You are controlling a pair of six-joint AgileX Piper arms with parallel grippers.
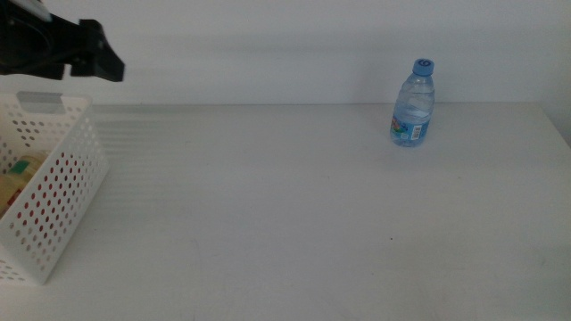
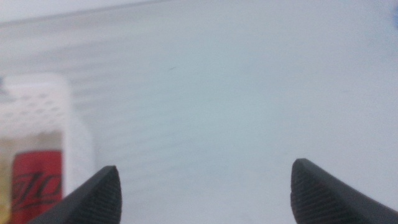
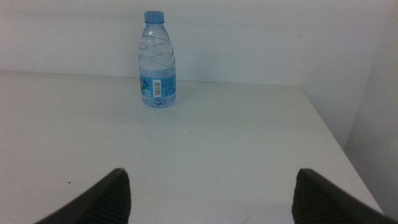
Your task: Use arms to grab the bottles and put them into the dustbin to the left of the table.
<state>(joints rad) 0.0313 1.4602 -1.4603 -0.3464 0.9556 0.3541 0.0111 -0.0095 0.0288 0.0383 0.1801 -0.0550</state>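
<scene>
A small clear water bottle [image 1: 413, 105] with a blue cap stands upright at the far right of the white table [image 1: 268, 223]. The right wrist view shows the same bottle [image 3: 157, 62] well ahead of my right gripper [image 3: 211, 196], whose jaws are open with nothing between them. The white perforated dustbin [image 1: 45, 178] sits at the table's left edge. My left gripper [image 1: 107, 62] hovers above it, open and empty [image 2: 205, 193]. A red can [image 2: 37, 186] lies inside the dustbin [image 2: 37, 106], beside something yellow [image 1: 22, 174].
A white wall runs behind the table's far edge. The table's right edge [image 3: 329, 137] lies a short way right of the bottle. My right arm does not show in the middle view.
</scene>
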